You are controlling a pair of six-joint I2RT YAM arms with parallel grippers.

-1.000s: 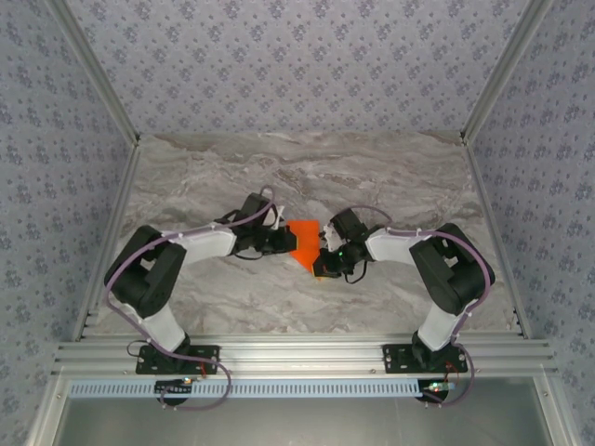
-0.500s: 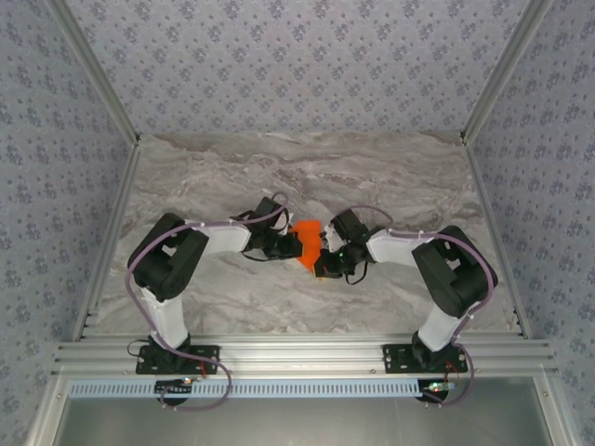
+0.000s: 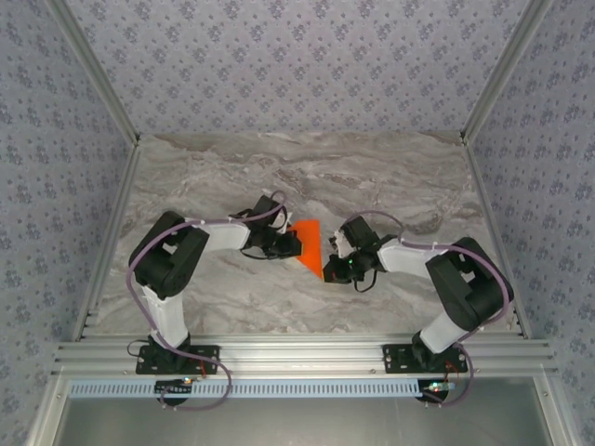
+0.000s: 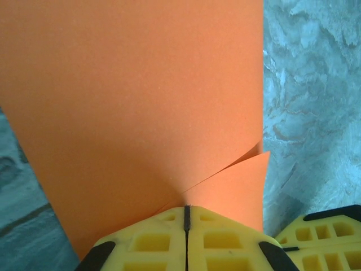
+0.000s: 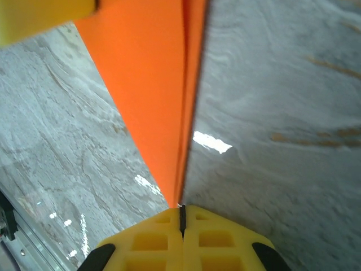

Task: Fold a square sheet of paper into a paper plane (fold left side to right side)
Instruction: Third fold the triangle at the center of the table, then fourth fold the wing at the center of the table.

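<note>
At the near tip of the thin orange-red folded paper sheet, the right claw is pinching the doubled edge, fingers closed. Slightly farther and to the left, the left claw is clamping the layers too. The paper is sitting between them at the middle of the grey marbled desk. The left-to-right fold seems to be in hand. Next it is calling for pressing the crease flat with the edges aligned.

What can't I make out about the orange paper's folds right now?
- Top view: the orange paper is too small to count layers or creases; the left gripper covers part of its left edge.
- Left wrist view: the frame cuts off its top; shut fingers hide where the flap ends.
- Right wrist view: the right gripper hides the tip; the upper-left yellow shape is too blurred to name.
</note>
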